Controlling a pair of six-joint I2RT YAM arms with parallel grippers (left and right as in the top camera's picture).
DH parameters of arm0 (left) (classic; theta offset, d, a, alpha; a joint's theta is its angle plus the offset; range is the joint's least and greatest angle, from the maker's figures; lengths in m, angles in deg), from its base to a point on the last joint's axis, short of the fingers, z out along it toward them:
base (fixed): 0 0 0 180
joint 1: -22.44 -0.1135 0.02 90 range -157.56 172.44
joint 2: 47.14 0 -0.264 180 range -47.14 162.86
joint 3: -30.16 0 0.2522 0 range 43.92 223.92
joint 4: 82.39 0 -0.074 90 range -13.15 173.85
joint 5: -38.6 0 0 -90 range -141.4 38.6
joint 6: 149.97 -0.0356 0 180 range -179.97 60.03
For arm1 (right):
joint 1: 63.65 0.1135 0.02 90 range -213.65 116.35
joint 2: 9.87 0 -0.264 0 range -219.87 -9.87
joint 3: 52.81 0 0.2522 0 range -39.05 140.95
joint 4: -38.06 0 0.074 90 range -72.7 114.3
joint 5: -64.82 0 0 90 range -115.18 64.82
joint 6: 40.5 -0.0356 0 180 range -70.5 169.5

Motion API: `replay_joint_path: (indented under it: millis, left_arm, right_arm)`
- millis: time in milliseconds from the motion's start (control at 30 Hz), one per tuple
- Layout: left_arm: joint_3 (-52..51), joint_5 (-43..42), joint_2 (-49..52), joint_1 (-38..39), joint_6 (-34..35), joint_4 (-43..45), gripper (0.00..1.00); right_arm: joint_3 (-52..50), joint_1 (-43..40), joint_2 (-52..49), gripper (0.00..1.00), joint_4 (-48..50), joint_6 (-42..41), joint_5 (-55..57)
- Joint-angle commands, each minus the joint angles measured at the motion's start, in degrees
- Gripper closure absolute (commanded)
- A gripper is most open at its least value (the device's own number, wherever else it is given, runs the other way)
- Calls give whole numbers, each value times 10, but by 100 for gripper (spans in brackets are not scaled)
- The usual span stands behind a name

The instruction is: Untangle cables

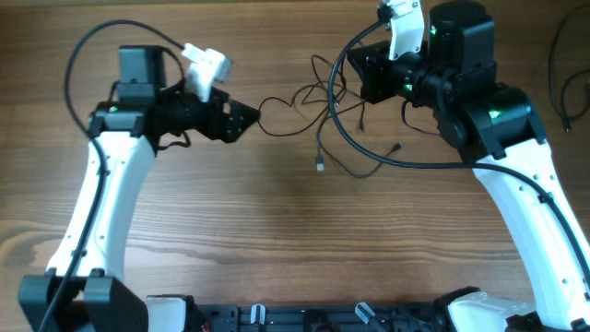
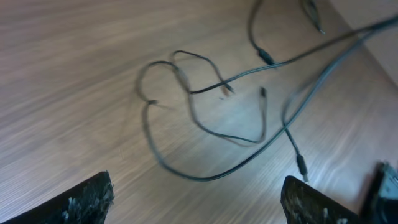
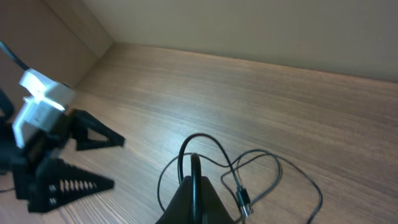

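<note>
Two grippers in view, one bundle between them. Report follows.

Left gripper point(image 1: 247, 120): jaws stand wide and carry nothing; its wrist camera shows both fingers at the bottom corners of the view with bare table point(image 1: 277, 231) between them.

Right gripper point(image 3: 194, 163): fingers pressed together; a thin strand loops up from their tips, and I judge it pinched there (the contact itself is too fine to confirm).

Cables point(image 1: 318, 100): a loose knot of thin black wires on the wood at the far side of the table, between the two arms; several loops cross one another near the right gripper. One tail trails toward me and ends in a small plug point(image 1: 320, 166) lying free.

Deciding relation: the bundle lies straight ahead of the left gripper, off toward the right arm. Its nearest loop sits just beyond the left fingertips, apart from them and not between the jaws; its long axis runs roughly along the line joining the two grippers. The right arm is nearer the knot, while the left is nearer the outlying loop.

Judgement: the free hand's next job is to advance along that axis and take the near loop, then draw it away from the anchored end; a thin wire flat on wood may slip the fingers.
</note>
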State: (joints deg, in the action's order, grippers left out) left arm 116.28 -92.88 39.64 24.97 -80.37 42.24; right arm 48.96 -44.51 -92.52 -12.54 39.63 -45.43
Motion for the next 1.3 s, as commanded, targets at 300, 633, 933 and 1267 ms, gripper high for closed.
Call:
replay_joint_path:
  millis: [300, 633, 933, 1267]
  left_arm:
    - [-2, -39, 26, 102, -34, 130, 11]
    - [-2, -43, 71, 112, -34, 179, 10]
    - [-2, -72, 131, 113, -15, 260, 11]
    - [-2, -91, 132, 150, -15, 223, 16]
  right_arm:
    - [7, 0, 4, 96, -21, -21, 9]
    - [7, 0, 4, 96, -28, -23, 5]
    - [7, 0, 4, 96, -27, -37, -19]
    - [7, 0, 4, 96, -20, -36, -21]
